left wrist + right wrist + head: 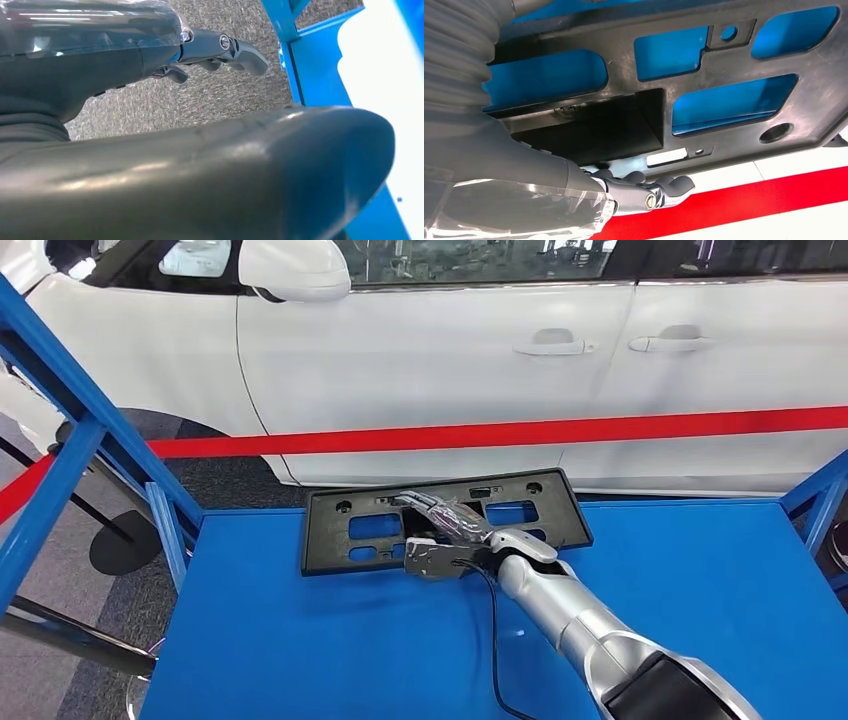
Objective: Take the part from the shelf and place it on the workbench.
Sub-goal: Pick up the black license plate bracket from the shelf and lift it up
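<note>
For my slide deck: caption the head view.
Right hand grips the black part lying on the blue workbench.

White car (450, 350) standing across the top of the head view, side mirror (293, 267) at upper left, two door handles (553, 342) at upper right. Red barrier tape (500, 432) running across the middle of the frame. Grey carpet (70, 570) showing at lower left, round dark base (125, 540) sitting on it.

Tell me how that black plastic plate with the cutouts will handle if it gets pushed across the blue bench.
The black plate looks like rigid moulded plastic, so it should stay stiff. Its many cutouts suggest it is light for its size. Lying flat on the smooth blue bench, it would probably slide, not tip. The right hand grips it.
</note>
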Controlling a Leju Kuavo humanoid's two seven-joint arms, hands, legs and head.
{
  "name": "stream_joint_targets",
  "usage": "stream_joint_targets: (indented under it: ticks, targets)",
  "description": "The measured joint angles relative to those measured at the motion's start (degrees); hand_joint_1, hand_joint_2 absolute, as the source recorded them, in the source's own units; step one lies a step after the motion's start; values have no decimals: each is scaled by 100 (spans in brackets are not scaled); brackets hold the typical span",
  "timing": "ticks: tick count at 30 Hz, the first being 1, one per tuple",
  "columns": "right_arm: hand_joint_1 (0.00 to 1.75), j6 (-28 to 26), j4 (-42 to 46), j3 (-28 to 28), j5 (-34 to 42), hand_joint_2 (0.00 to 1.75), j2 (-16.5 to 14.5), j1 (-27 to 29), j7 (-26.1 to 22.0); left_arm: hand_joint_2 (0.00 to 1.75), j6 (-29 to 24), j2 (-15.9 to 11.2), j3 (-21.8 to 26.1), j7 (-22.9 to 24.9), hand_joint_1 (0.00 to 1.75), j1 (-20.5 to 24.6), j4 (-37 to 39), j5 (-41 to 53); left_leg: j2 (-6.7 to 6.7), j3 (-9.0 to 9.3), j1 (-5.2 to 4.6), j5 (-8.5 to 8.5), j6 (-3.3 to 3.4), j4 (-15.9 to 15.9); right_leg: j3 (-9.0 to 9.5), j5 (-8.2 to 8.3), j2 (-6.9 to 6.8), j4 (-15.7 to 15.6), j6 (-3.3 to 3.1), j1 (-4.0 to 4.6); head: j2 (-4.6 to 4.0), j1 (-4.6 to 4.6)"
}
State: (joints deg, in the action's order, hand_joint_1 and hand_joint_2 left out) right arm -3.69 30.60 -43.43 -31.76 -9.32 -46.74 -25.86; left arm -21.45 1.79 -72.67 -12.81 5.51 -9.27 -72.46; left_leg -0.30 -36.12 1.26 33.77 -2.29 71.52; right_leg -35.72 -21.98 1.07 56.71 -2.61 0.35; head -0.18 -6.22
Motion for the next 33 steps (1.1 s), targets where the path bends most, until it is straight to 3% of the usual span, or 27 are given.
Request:
stream_joint_targets:
  ticks: [2, 3, 4, 6, 8, 10, 13, 17, 20, 23, 27, 33]
  targets:
    - [0, -62, 17, -1, 28, 175, 3, 5, 33, 0, 3, -14, 1, 1, 0, 0, 0, 9, -1, 179, 26, -498, -34, -684, 34, -61, 14, 53, 59, -33, 0, 0]
    - [0, -86, 32, -1, 60, 175, 8, 7, 61, 0, 8, -18, 1, 1, 0, 3, 0, 21, -2, 261, 21, -629, -19, -1004, 32, -82, 21, 87, 92, -40, 0, 0]
    - [0, -100, 49, -2, 98, 175, 14, 9, 88, 0, 15, -21, 0, 2, 0, 6, 0, 32, -2, 312, 12, -698, 25, -1201, 14, -94, 27, 111, 126, -39, 0, 0]
    - [0, -115, 90, -3, 167, 175, 32, 21, 115, 0, 28, -21, -1, 11, 0, 3, 0, 45, -2, 305, -9, -710, 152, -1292, -22, -102, 34, 137, 177, -22, 0, 0]
    - [0, -121, 126, -5, 236, 175, 53, 37, 127, 0, 34, -19, -1, 25, 0, -6, 0, 48, -6, 301, -10, -801, 206, -1298, -30, -97, 31, 132, 116, -14, 0, 0]
    - [0, -122, 156, -18, 333, 175, 84, 54, 155, 0, 34, -21, -4, 39, 0, -10, 0, 54, -13, 299, -23, -818, 214, -1304, -25, -89, 26, 120, 27, -13, 1, 1]
    - [0, -127, 186, -69, 467, 175, 129, 63, 185, 0, 34, -24, -12, 54, 0, -13, 0, 57, -20, 300, -38, -817, 250, -1303, -6, -86, 21, 93, 22, -17, 1, 1]
    - [0, -158, 203, -119, 540, 175, 175, 65, 188, 0, 60, -24, -20, 58, 0, -11, 0, 58, -19, 298, -55, -810, 294, -1301, 2, -69, 19, 70, 89, -31, 0, 1]
    - [0, -243, 230, -159, 562, 175, 202, 70, 188, 0, 74, -24, -24, 74, 0, -7, 0, 54, -19, 297, -67, -808, 300, -1299, 4, -67, 17, 62, 206, -51, 1, 1]
    - [0, -859, 266, -262, 252, 175, 240, 93, 243, 0, 79, -24, -26, 84, 0, -3, 0, 46, -19, 295, -73, -807, 301, -1297, 4, -68, 15, 58, 286, -63, 0, 1]
    - [0, -2234, 295, -531, -583, 175, 287, 156, 420, 0, 57, -24, -27, 89, 0, -1, 0, 43, -17, 295, -71, -805, 302, -1298, -2, -74, 15, 60, 303, -61, 0, 1]
    - [0, -2718, 394, -785, -1011, 175, 362, 232, 501, 0, 93, -24, -34, 67, 0, 11, 0, 43, -16, 295, -63, -805, 300, -1302, -12, -77, 15, 68, 305, -53, 0, 1]
